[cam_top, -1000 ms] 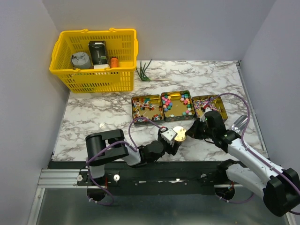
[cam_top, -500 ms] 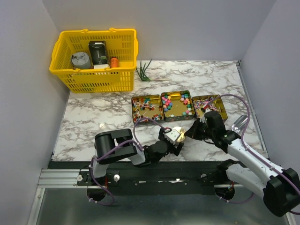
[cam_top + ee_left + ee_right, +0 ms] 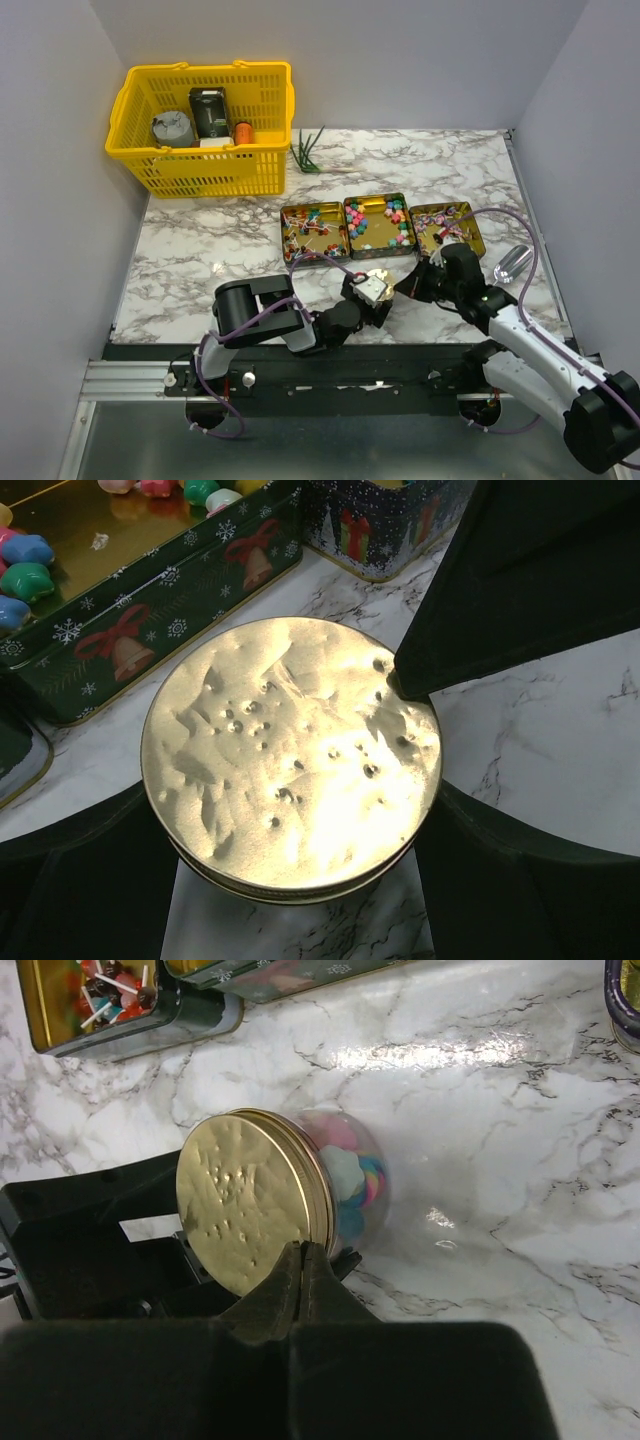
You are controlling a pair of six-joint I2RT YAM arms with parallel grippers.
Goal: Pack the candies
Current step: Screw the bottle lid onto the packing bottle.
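Note:
A small clear jar (image 3: pixel 350 1175) with a round gold lid (image 3: pixel 378 281) stands upright on the marble, with pastel candies inside. My left gripper (image 3: pixel 370 292) is shut on the jar, its fingers (image 3: pixel 520 870) hugging both sides below the lid (image 3: pixel 290 750). My right gripper (image 3: pixel 408 284) is shut and empty, and its tips (image 3: pixel 303 1252) touch the lid's rim (image 3: pixel 245 1205). It also shows in the left wrist view (image 3: pixel 480 610). More candies (image 3: pixel 378 222) fill three square gold tins (image 3: pixel 313 232) just beyond the jar.
A yellow basket (image 3: pixel 200 175) holding a few items stands at the back left. A green sprig (image 3: pixel 308 150) lies beside it. A shiny clear object (image 3: pixel 510 262) lies right of the right arm near the table's right edge. The tins' green walls (image 3: pixel 150 630) are close behind the jar.
The left arm's elbow has swung to the right. The jar and lid have shifted slightly left and away. The right gripper has stayed against the lid's rim.

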